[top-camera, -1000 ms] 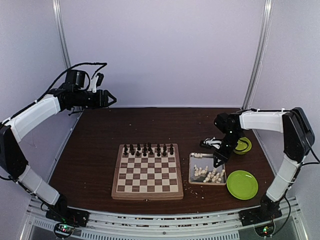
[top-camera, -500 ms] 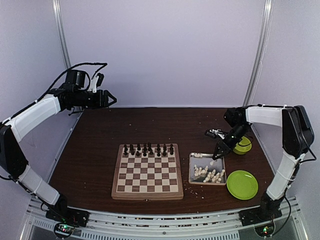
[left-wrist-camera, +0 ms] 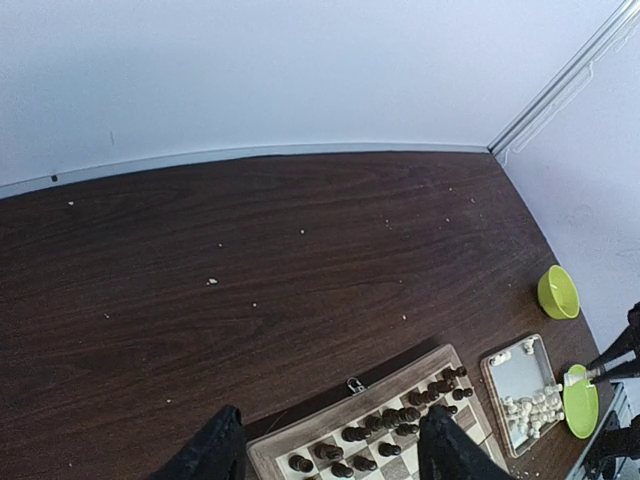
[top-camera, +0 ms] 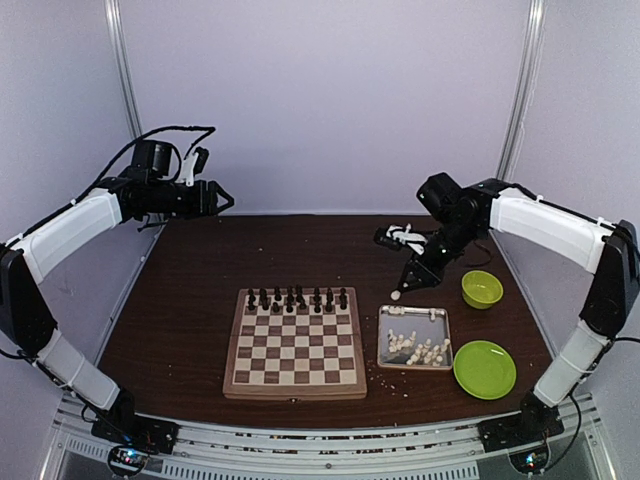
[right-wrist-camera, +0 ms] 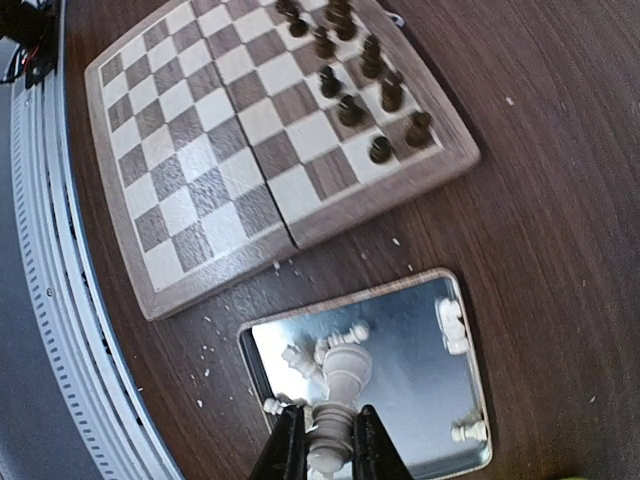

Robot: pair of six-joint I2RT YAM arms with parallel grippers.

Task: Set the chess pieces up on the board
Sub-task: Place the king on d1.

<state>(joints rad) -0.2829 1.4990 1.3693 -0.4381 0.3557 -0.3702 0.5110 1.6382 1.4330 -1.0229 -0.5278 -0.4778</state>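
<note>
Raised above tray (top-camera: pixel 425 322), 1 piece (right-wrist-camera: pixel 342 378); perhaps 15 remain inside.

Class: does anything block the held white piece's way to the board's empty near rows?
Nothing visible: the right gripper holds the white piece in the air; the dark pieces fill only the board's far rows.

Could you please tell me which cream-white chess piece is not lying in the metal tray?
The piece clamped in the right pincer, held in the air; all other cream-white pieces lie loose in the metal tray.
</note>
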